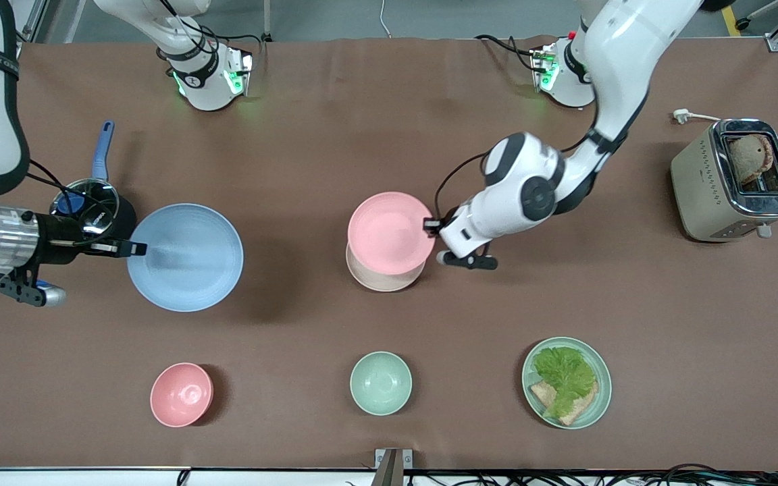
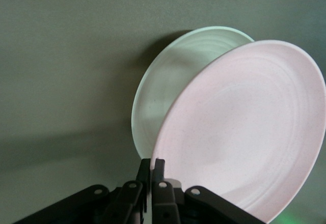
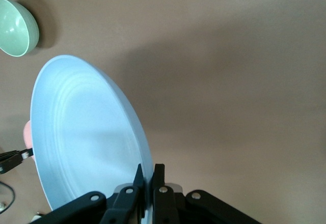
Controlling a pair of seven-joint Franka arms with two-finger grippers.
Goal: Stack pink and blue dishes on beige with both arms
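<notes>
The pale pink plate (image 1: 389, 233) hangs tilted just over the beige plate (image 1: 382, 278), which lies at the table's middle. My left gripper (image 1: 431, 226) is shut on the pink plate's rim at the edge toward the left arm's end. The left wrist view shows the pink plate (image 2: 244, 132) partly covering the beige plate (image 2: 163, 96), with the left gripper (image 2: 152, 165) pinching the rim. The light blue plate (image 1: 186, 256) is held above the table toward the right arm's end. My right gripper (image 1: 136, 248) is shut on its rim, as the right wrist view shows: blue plate (image 3: 86, 137), right gripper (image 3: 148, 170).
A small pink bowl (image 1: 181, 394), a mint-green bowl (image 1: 381, 383) and a mint-green plate (image 1: 536, 364) with lettuce and bread sit near the front camera. A toaster (image 1: 733, 179) stands at the left arm's end. A blue-handled pan (image 1: 88, 192) lies under the right wrist.
</notes>
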